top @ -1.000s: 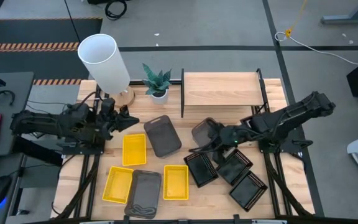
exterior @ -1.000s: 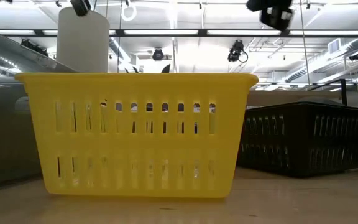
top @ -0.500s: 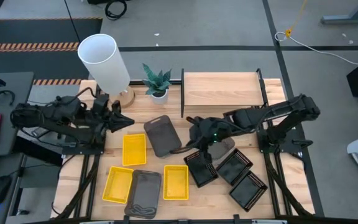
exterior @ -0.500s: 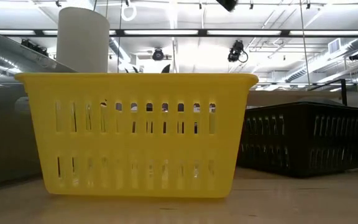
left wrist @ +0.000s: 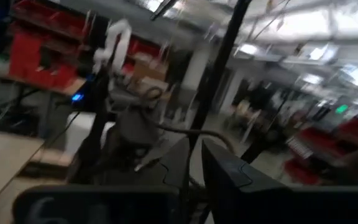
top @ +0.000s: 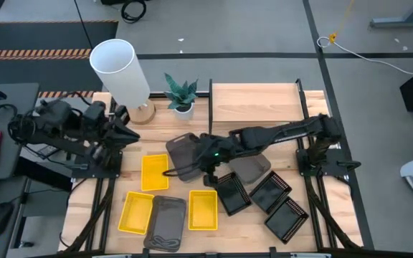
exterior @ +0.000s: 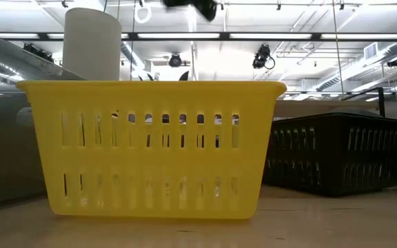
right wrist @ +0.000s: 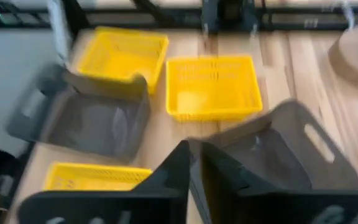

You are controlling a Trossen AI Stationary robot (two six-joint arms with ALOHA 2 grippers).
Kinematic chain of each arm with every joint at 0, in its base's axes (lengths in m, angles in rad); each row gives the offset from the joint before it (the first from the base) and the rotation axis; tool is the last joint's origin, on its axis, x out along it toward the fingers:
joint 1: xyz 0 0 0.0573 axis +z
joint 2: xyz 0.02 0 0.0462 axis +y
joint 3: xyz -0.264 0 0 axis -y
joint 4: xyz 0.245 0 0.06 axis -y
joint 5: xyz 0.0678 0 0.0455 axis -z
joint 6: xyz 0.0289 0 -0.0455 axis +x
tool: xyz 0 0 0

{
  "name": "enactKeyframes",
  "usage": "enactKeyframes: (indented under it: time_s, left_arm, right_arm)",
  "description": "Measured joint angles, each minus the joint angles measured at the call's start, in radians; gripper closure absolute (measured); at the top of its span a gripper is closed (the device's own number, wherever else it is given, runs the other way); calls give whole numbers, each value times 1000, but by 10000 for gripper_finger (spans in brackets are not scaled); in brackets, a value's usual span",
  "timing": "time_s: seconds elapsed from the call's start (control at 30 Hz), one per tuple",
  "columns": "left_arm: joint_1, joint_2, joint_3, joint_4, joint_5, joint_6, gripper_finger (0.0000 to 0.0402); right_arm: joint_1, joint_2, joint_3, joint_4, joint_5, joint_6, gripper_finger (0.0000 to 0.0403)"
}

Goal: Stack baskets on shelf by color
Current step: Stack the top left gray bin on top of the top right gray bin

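Nothing is stacked yet: the shelf (top: 255,102) at the far side of the bench (top: 314,233) is bare, and all nine baskets lie on the bench, with three yellow baskets (top: 155,172) and two grey baskets (top: 186,155) left of centre, a third grey one under the right arm, and three black mesh baskets (top: 269,191) near right. The right claw (top: 205,159) hangs over the far grey basket with its fingers nearly together and holds nothing. The left claw (top: 124,133) waits at the far left edge, and I cannot tell whether it is open; the whole job seems to be left.
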Motion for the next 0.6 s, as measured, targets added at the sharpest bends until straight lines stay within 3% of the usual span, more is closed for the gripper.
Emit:
enactKeyframes:
  time_s: [0.3, 0.6]
  left_arm:
    - [4, 1, -1, -179, -35, -21, 335]
    - [4, 1, -1, -183, -35, -48, 351]
  right_arm:
    - [-13, 131, 3, 0, -7, -86, 223]
    - [-12, 219, 2, 0, -28, -188, 227]
